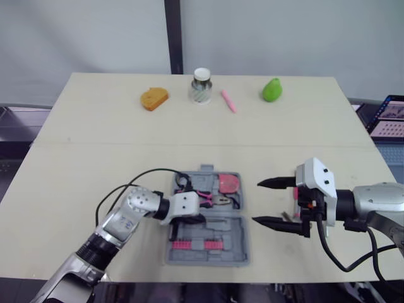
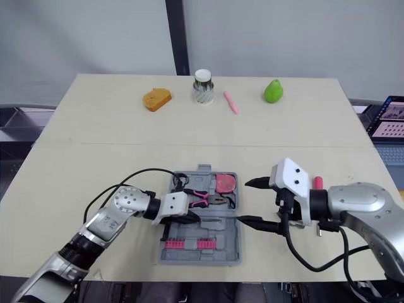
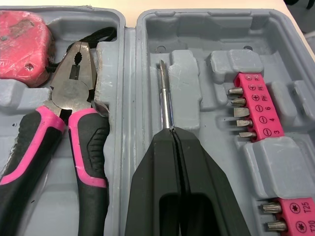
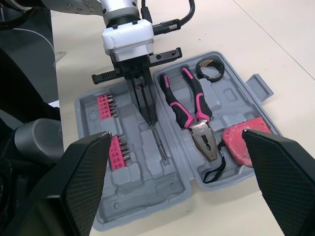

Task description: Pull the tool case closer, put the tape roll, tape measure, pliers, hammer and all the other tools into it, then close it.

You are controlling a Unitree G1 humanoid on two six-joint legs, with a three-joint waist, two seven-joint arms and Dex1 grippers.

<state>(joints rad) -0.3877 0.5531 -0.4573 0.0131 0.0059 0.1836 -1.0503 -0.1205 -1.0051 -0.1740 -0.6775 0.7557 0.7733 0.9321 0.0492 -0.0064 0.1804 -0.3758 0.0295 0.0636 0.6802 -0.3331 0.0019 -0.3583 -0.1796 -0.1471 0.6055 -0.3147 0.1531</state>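
Note:
The grey tool case (image 1: 237,252) lies open near the table's front edge. Its far half holds black-and-pink pliers (image 3: 69,128), a red tape measure (image 3: 22,44) and a black tape roll (image 4: 209,70). Pink bit holders (image 3: 251,105) sit in the near half. My left gripper (image 3: 172,132) hovers over the near half, shut on a thin metal screwdriver shaft (image 3: 164,93) that lies along a groove. To the right of the case my right gripper (image 1: 256,202) is open, with nothing between its fingers. A pink-handled item (image 2: 318,183) lies on the table behind it, mostly hidden.
Along the table's far edge stand an orange bread-shaped piece (image 1: 153,98), a small jar (image 1: 201,86), a pink pen (image 1: 228,100) and a green pear (image 1: 272,89). A laptop (image 1: 388,117) sits beyond the table's right edge.

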